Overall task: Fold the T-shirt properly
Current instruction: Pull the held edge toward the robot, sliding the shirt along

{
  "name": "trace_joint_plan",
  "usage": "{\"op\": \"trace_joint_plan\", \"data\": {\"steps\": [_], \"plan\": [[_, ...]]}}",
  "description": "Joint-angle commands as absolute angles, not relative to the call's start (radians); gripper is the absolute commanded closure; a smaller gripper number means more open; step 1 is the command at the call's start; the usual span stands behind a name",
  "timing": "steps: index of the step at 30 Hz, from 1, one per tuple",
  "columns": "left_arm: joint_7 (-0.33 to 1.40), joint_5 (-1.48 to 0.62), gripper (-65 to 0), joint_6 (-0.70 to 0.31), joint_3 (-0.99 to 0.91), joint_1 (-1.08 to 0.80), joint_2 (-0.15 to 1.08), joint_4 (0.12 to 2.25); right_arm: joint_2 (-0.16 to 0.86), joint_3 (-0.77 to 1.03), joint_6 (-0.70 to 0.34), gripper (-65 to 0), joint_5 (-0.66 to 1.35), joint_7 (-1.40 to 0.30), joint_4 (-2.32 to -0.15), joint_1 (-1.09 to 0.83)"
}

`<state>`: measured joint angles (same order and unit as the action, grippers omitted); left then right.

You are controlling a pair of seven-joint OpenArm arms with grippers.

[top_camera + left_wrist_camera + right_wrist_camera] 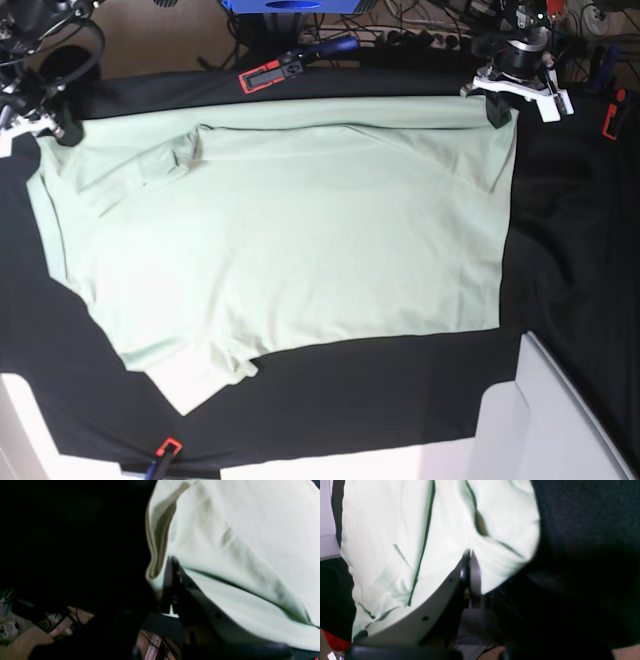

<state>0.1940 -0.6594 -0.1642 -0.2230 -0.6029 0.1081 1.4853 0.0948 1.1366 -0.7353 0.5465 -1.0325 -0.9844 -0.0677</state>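
Lying on the surface: your T-shirt (290, 230) is spread wide over the black cloth (560, 230), its far edge along the back of the surface.
Colour: pale mint green, plain.
Shape: you see a sleeve (195, 375) sticking out at the near left corner; the right edge runs straight.
Folds: a doubled strip of fabric lies along the far edge, with soft creases near the far left.
Left hand (172, 561): closed, its fingers pinching the shirt's edge at the far right corner of the base view.
Right hand (470, 553): closed, gripping the fabric at the far left corner.
Around it: red clamps (262, 78) hold the cloth at the surface's edges.
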Motion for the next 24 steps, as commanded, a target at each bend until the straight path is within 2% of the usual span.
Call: {"op": "trace_joint_plan", "data": {"steps": [1, 11, 18, 24], "plan": [[0.163, -0.665, 0.0, -0.150, -0.236, -0.616, 0.119, 1.497, 0.099, 1.139, -0.698, 0.0, 0.424, -1.095, -0.981, -0.094], [0.162, -0.665, 0.0, -0.148, -0.237, -0.633, 0.117, 1.468, 0.048, 1.139, -0.698, 0.0, 0.421, -1.136, -1.109, -0.119], [0.160, -0.665, 0.0, -0.148, -0.239, -0.628, 0.117, 1.420, 0.036, 1.139, -0.698, 0.0, 0.420, -1.136, -1.119, -0.122], [0.162, -0.659, 0.0, -0.148, -0.329, -0.627, 0.088, 1.420, 0.033, 1.139, -0.698, 0.0, 0.420, -1.138, -1.118, -0.124]]}}
